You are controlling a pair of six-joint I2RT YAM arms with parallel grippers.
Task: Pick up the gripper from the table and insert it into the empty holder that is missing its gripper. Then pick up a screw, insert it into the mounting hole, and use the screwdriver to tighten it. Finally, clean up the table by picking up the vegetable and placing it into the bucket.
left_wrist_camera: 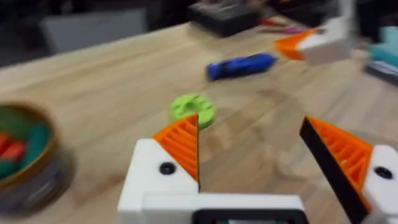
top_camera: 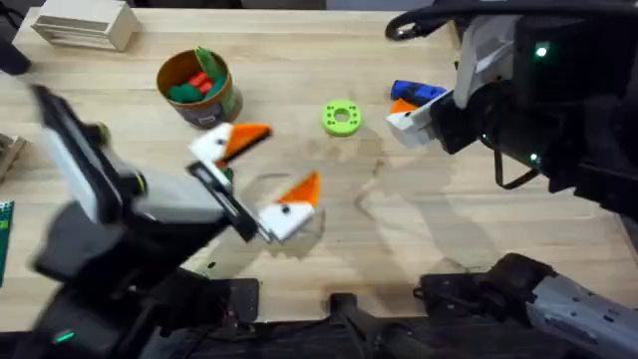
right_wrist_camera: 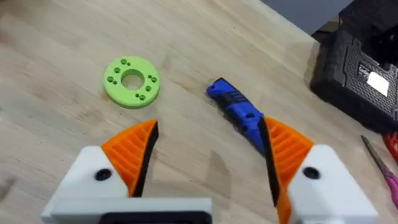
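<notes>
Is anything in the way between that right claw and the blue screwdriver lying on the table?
Nothing visible blocks it. In the right wrist view the right gripper is open, and the screwdriver lies on bare wood just ahead, its near end by one orange finger. The green ring lies off to one side, apart.

green ring [top_camera: 341, 118] mid-table | wooden block [top_camera: 85, 25] far-left corner | black box [right_wrist_camera: 357, 68]
</notes>
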